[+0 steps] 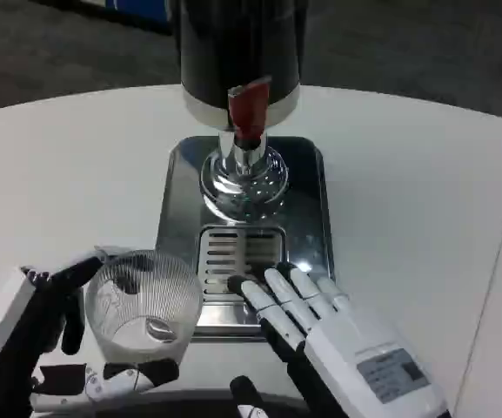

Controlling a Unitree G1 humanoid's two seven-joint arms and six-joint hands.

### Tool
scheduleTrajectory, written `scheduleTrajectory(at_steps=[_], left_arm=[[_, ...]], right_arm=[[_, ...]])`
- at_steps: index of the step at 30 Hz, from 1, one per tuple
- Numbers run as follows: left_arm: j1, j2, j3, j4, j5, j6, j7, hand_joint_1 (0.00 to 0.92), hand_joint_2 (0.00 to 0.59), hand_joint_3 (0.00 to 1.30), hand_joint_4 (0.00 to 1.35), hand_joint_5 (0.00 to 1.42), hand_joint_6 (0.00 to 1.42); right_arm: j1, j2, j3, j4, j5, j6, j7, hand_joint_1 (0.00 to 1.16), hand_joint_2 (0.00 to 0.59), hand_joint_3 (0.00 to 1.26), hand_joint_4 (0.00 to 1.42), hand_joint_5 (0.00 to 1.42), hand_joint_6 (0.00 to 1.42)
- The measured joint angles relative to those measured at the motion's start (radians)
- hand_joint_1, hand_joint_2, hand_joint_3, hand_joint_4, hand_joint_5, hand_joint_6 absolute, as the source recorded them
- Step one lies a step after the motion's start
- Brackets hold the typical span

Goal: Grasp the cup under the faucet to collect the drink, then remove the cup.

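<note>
A clear ribbed cup (143, 303) is held in the air at the front left, beside the left edge of the drip tray. My left hand (42, 335) wraps around it, with fingers at its left side and under its front. The dispenser's faucet (246, 144) with a red lever (249, 106) hangs over the steel drip tray (307, 218), above a slotted grate (233, 254). My right hand (320, 331) hovers flat with fingers stretched out, its fingertips (264, 283) over the front edge of the tray, holding nothing.
The dark dispenser body (237, 48) stands at the back centre of the white table (425, 200). A table edge runs down the far right.
</note>
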Motion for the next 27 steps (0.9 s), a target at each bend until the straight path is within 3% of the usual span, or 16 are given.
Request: scheduleTrajectory(at_steps=[18,27], left_arm=[[0.005,-0.001,0.0,0.0,-0.002,0.008,0.0,0.529,0.105,0.97,1.11,1.19,1.34],[-0.054,-0.06,-0.019,0.028,0.016,0.08,0.021,0.535,0.1,0.97,1.11,1.19,1.34]], right_arm=[[-0.006,0.026,0.008,0.004,0.01,0.0,0.005,0.31,0.498,0.09,0.0,0.0,0.0],[-0.01,0.047,0.006,0.003,0.01,0.017,0.046,0.32,0.5,0.09,0.0,0.0,0.0]])
